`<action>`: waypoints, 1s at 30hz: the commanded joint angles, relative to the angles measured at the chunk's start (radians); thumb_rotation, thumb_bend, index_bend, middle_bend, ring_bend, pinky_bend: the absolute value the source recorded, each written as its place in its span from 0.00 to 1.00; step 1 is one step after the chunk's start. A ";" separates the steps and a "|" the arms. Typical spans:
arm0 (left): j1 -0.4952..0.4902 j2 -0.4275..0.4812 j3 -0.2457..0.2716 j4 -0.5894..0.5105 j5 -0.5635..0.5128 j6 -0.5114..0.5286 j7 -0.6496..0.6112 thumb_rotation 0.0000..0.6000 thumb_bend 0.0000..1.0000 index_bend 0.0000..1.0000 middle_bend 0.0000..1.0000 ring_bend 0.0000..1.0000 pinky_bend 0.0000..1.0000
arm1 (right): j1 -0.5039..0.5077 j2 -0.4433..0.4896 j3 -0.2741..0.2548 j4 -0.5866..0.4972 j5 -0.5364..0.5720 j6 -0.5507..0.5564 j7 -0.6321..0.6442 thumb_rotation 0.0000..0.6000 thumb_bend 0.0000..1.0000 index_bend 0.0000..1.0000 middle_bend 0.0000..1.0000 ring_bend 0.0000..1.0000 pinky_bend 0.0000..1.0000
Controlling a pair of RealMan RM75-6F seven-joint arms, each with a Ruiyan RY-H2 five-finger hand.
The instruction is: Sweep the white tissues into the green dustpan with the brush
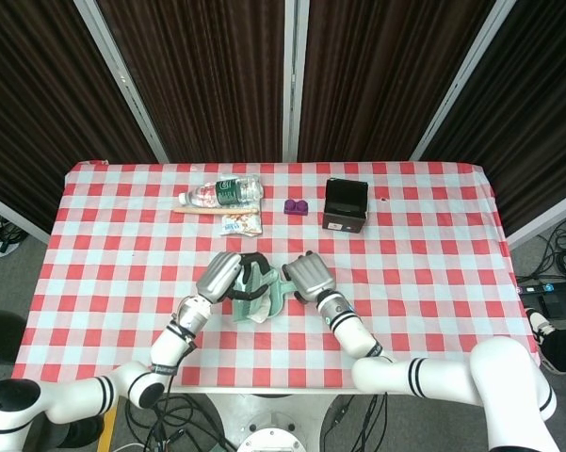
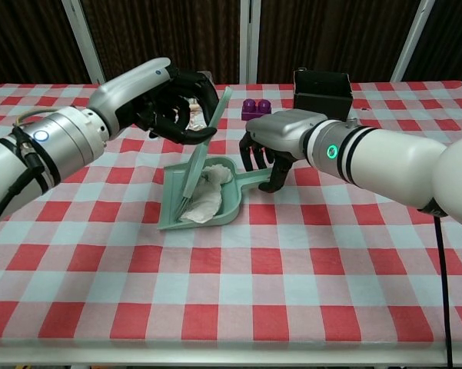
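The crumpled white tissues [image 2: 204, 201] lie inside the green plastic dustpan [image 2: 229, 207], near the table's middle. The right hand [image 2: 267, 154] clamps its handle. The left hand [image 2: 169, 100] grips the green brush [image 2: 202, 152], bristles touching the tissues.

Even, bright light falls from overhead onto my counter [image 1: 433, 254]; both views are sharp, with no motion blur. Shadows under my arms are soft and short. My silver shells carry mild glare. The curtains [image 1: 198, 75] behind the counter's far edge stay dark.
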State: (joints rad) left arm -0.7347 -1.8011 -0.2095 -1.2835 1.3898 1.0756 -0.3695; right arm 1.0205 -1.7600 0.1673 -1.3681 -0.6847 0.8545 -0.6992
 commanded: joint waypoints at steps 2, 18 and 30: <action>0.012 0.013 -0.003 -0.017 0.011 0.027 -0.013 1.00 0.48 0.54 0.54 0.69 0.85 | -0.002 0.003 -0.003 0.005 -0.007 -0.005 0.014 1.00 0.46 0.59 0.55 0.35 0.26; 0.086 0.111 0.053 -0.068 0.089 0.136 0.004 1.00 0.48 0.54 0.54 0.69 0.84 | -0.003 0.011 -0.023 -0.018 -0.007 0.029 0.004 1.00 0.32 0.18 0.30 0.19 0.22; 0.104 0.250 0.102 -0.018 0.028 0.039 0.367 1.00 0.48 0.55 0.53 0.67 0.84 | -0.079 0.200 -0.049 -0.232 -0.111 0.183 -0.001 1.00 0.27 0.14 0.26 0.15 0.21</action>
State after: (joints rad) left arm -0.6329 -1.5966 -0.1249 -1.3097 1.4531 1.1663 -0.1074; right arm 0.9694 -1.6110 0.1293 -1.5513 -0.7599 0.9977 -0.7038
